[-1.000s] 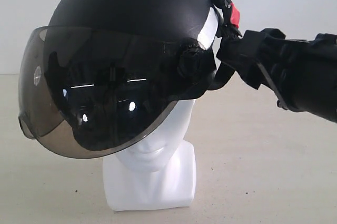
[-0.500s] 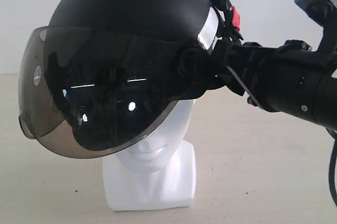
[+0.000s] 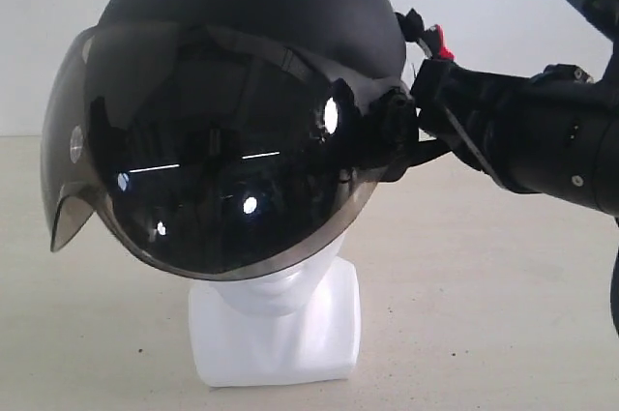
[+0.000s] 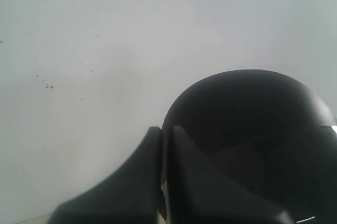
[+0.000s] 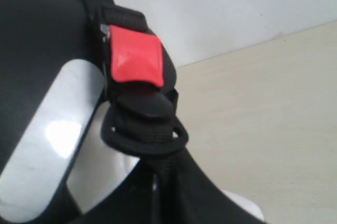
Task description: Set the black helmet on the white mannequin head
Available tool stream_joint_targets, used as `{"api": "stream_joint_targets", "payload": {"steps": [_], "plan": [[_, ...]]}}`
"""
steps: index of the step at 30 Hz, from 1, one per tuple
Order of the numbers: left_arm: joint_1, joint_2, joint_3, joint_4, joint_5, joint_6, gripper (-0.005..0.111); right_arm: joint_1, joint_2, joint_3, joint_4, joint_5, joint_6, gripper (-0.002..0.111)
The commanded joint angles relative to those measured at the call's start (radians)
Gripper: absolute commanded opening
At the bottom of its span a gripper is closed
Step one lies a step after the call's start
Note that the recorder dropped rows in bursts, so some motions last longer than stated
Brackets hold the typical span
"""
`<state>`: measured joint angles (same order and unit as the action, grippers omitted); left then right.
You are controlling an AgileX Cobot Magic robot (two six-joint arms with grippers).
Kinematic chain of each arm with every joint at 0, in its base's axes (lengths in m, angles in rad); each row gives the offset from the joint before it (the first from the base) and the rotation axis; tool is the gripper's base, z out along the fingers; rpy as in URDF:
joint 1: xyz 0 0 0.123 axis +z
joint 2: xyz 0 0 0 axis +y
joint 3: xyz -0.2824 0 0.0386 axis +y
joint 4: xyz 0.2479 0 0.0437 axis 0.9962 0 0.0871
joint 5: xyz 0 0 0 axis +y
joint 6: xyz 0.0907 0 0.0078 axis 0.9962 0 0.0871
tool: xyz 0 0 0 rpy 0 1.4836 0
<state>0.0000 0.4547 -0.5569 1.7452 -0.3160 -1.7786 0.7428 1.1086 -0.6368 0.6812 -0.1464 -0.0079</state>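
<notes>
Here, helmet (image 3: 251, 5): seated over the white head (image 3: 280, 334), black shell covering the crown, smoky visor (image 3: 193, 189) hanging down across the face.
Head: upright on its squarish base on the pale surface (image 3: 484, 314); only chin, neck and base show below the visor.
Right hand (image 3: 430, 106): reaching in from the right to the helmet's rear edge, fingers together, next to the strap buckle with the red tab (image 5: 136, 60); whether the strap is pinched cannot be told.
Left hand (image 4: 164, 139): dark fingers pressed together, close beside the helmet's rounded shell.
</notes>
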Motion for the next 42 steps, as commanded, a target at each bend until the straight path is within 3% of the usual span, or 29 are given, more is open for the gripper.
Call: {"api": "stream_joint_targets", "payload": {"steps": [1,22,27,34,42], "plan": [[0.001,-0.006,0.004,-0.001,-0.004,-0.013,0.005,-0.076,-0.001,0.007,0.02,0.019,-0.019,0.0],[0.001,-0.006,0.004,-0.001,-0.1,-0.025,0.005,-0.076,0.088,0.007,0.02,-0.071,-0.098,0.0],[0.001,-0.006,0.004,-0.001,-0.1,-0.025,0.005,-0.172,0.102,0.007,0.02,-0.008,-0.095,0.0],[0.001,-0.006,0.004,-0.001,-0.104,-0.025,0.005,-0.233,0.102,0.007,0.016,0.009,-0.107,0.0],[0.001,-0.006,0.004,-0.001,-0.131,-0.025,0.005,-0.236,0.102,0.007,0.011,-0.019,-0.125,0.0]]}}
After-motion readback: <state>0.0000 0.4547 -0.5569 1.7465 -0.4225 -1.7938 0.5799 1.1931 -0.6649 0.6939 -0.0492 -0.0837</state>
